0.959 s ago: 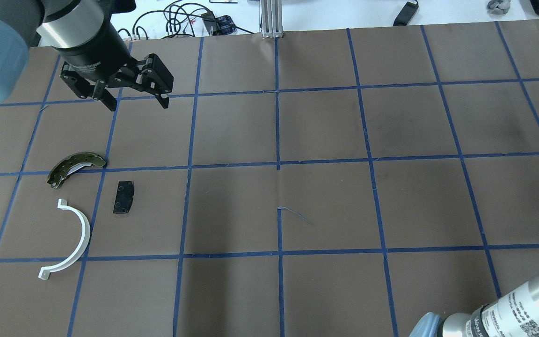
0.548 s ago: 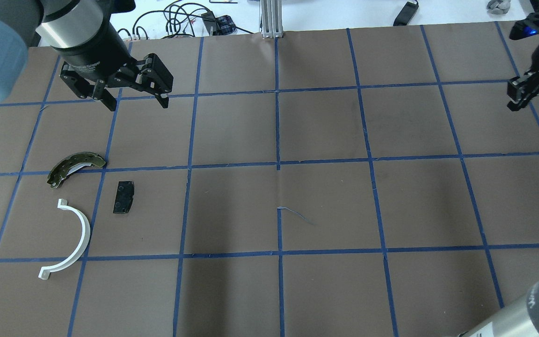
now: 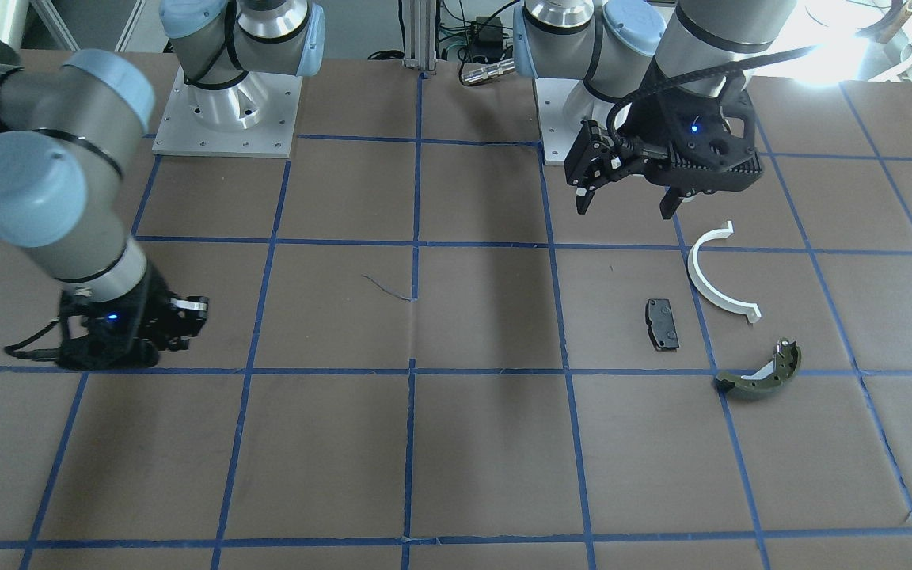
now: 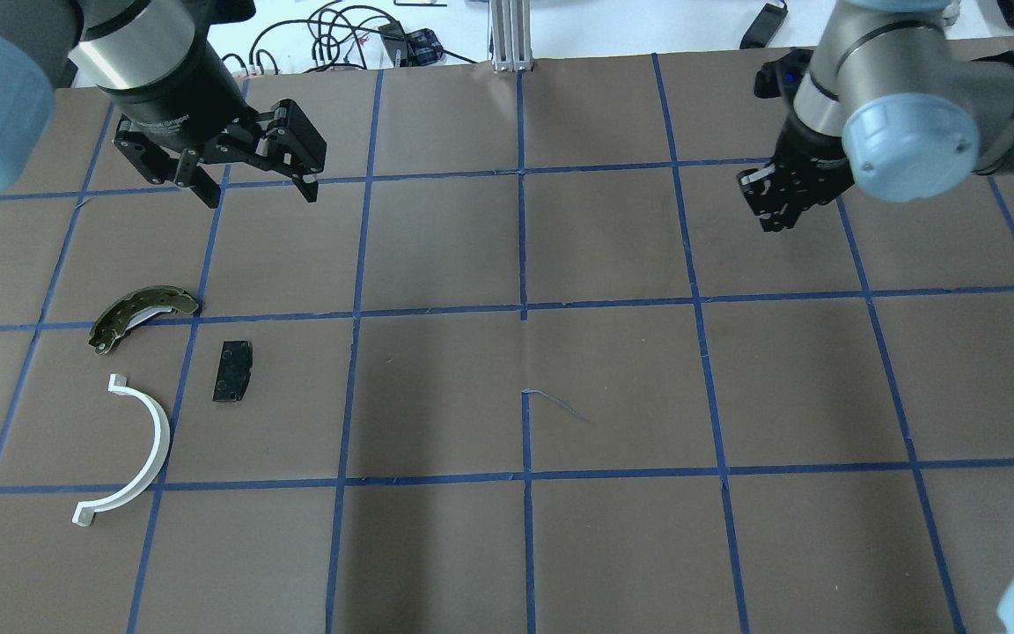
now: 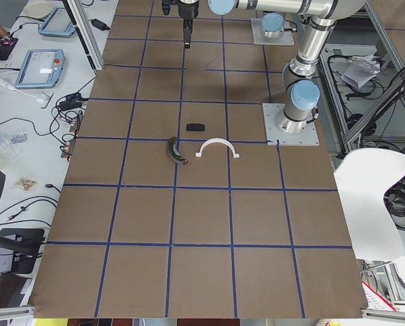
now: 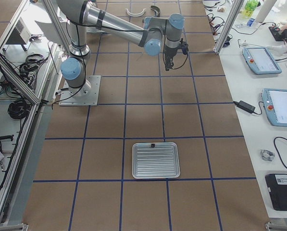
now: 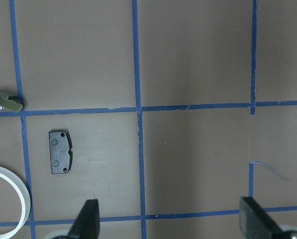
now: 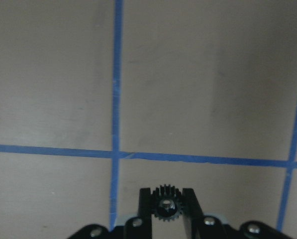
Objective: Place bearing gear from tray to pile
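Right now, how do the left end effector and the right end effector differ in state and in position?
The left end effector is open and empty; the right end effector is shut on a small black gear. The left end effector hangs near the brake shoe and the other pile parts; the right end effector is far from them, across the table. Both hang above the brown table cover, touching nothing on it.

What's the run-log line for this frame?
left gripper: open, empty | right gripper: shut on bearing gear | half-ring, pad, brake shoe: no gear beside them yet
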Robot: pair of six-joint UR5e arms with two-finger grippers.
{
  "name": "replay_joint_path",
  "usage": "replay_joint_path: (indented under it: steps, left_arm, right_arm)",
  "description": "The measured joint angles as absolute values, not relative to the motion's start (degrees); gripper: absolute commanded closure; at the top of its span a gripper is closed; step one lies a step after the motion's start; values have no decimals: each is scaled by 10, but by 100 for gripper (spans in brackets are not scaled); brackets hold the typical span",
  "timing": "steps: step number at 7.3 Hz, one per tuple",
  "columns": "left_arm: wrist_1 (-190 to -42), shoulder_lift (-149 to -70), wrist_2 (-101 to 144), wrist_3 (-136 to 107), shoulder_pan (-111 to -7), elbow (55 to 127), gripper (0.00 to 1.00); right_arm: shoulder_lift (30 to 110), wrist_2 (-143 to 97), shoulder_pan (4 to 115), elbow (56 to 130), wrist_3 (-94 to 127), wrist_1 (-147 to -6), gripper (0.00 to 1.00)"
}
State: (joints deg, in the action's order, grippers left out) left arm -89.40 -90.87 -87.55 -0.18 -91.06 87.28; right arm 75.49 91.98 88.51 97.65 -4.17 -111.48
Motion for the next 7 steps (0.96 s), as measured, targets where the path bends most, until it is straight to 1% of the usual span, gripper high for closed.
replay_joint_path:
  steps: [2,3,5,6,7]
  left_arm:
    - [-894,-909,-875,-2,-911,873,0]
    - [-893,-909,-875,-2,-911,873,0]
    - [-894,-908,-875,-2,-910,874,0]
    - [-894,-907,-875,-2,-910,874,0]
    - [-894,-907,-875,-2,-910,874,0]
  right_arm:
    - [745,909,1008,987,98,-1142,96]
    - [727,894,1053,988,153,-1166,91]
    - [688,866,1116,989,244,-1216,91]
    - [670,861,1144,989,262,-1232,75]
    - [653,858,1161,990,273,-1248,10]
